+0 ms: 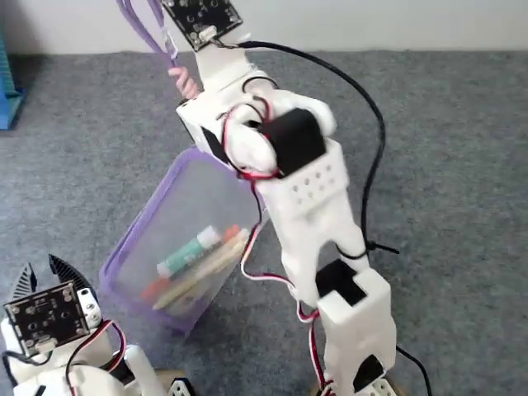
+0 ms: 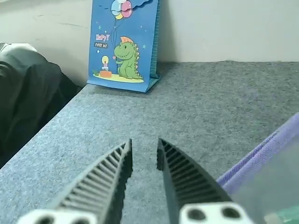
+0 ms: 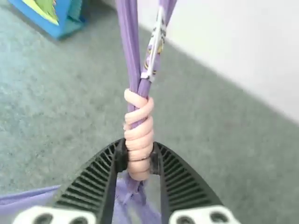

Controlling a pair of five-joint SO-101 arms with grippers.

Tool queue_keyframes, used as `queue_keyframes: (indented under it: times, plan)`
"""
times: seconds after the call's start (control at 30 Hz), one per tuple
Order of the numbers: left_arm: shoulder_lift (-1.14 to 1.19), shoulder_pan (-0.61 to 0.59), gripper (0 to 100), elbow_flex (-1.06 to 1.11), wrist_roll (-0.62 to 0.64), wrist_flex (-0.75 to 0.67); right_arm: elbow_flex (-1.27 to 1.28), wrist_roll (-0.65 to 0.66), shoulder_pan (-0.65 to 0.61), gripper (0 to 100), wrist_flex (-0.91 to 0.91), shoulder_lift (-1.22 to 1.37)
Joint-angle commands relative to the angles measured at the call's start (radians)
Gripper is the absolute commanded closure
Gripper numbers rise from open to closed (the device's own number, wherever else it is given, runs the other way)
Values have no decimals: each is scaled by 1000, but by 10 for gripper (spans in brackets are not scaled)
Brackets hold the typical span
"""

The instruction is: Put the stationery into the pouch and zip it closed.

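Here the right fingers [image 3: 138,147] are clamped on a pink coil [image 3: 138,126] at the pouch's top end — the coil winds round a purple strap [image 3: 127,42] that runs up from the pouch, with a small white tag [image 3: 153,51] on the strap just above it. The pouch [image 1: 186,206], clear with purple edging, hangs tilted from that grip, and its lower corner seems to rest on the grey counter [image 1: 462,165]. Inside it the stationery [image 1: 198,254] — a glue stick and some pencils, as far as can be told — lies gathered toward the lower end. Whether the zip is shut cannot be told. The left fingers [image 2: 145,144] are held well above the counter beside the pouch's lower corner, slightly parted with nothing between them; the pouch's purple edge shows just beside them in the left wrist view. Well beyond the pouch, a blue desk calendar [image 2: 124,44] stands against the wall at the counter's far edge.
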Motion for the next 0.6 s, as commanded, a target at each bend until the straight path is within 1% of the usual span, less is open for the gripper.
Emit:
queue_keyframes:
  times: [0.0,0.13,0.23,0.33,0.43,0.57]
  plan:
    - [-6,-2,913,-64,11,-3,-26,57,-24,991,-4,-133]
    - [-6,2,897,-113,11,-5,-26,115,-76,991,-5,-206]
    - [-6,2,808,-156,23,-3,-26,176,-117,991,-7,-249]
    - [-3,2,729,-189,91,-3,-26,226,-162,991,-7,-289]
    - [-3,2,717,-196,101,-6,-26,265,-188,991,-7,-311]
    - [-3,3,716,-194,101,-12,-26,321,-185,991,-7,-317]
